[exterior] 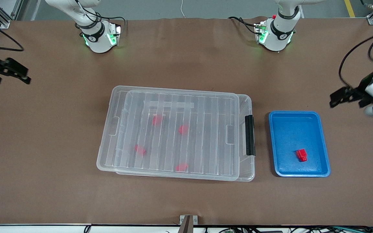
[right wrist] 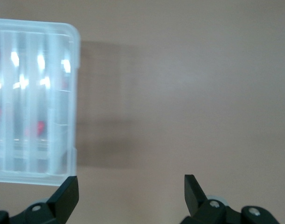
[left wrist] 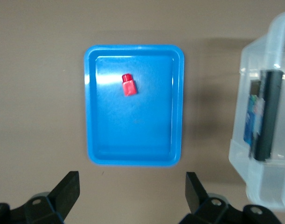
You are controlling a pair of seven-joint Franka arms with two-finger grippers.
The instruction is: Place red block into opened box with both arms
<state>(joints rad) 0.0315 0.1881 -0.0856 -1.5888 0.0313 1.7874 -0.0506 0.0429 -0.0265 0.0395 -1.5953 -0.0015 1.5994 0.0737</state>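
Grippers in motion, neither engaged: left gripper (exterior: 346, 97) over bare table by the blue tray (exterior: 322, 129), right gripper (exterior: 10, 72) at its own table end, both with fingers apart and empty. Red block (exterior: 301, 155) lies in the tray; the box (exterior: 250, 106) remains lidded. Opening step pending: the lid (exterior: 180, 129) must be lifted first.

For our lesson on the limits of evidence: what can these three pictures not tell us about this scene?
- Front view: shapes of the red pieces in the clear plastic storage box, blurred by its ribbed translucent lid.
- Front view: left gripper and right gripper arms, cut off by the edges.
- Right wrist view: most of the box, cut off by the edge.
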